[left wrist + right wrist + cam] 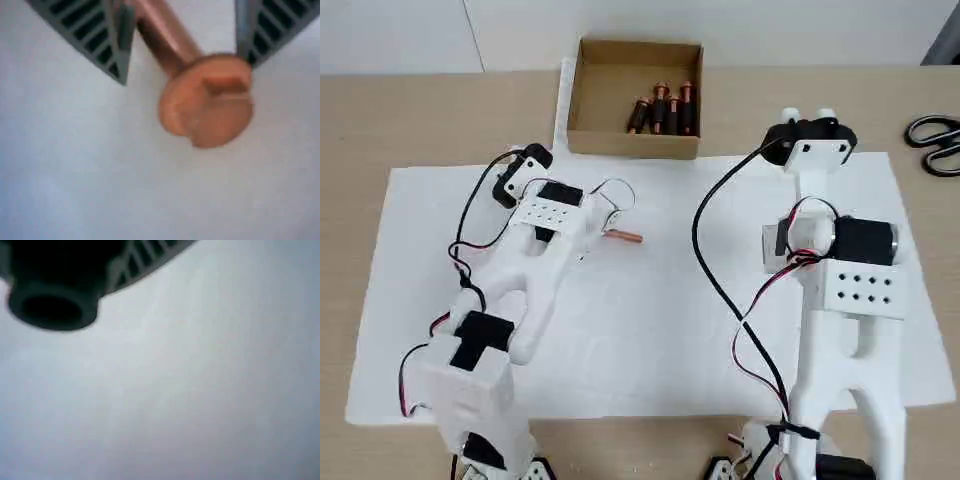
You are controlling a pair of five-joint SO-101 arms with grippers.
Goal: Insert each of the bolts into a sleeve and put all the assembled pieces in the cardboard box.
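A copper bolt (205, 102) lies on the white sheet (650, 320) with its round head toward the left wrist camera. My left gripper (180, 40) straddles its shaft, open: one ribbed finger (95, 37) touches the shaft and the other stands a little clear. In the high view the bolt (624, 237) pokes out beside that gripper (608, 218) near the sheet's middle. My right gripper (95, 270) is shut on a black sleeve (50, 307), whose hollow end hangs above the sheet. It sits right of the sheet's middle (808, 122). The cardboard box (590, 100) holds several assembled pieces (665, 110).
Black scissors (935, 140) lie on the wooden table at the far right edge. Black cables loop from both arms over the sheet. The box stands just behind the sheet's back edge, between the two grippers.
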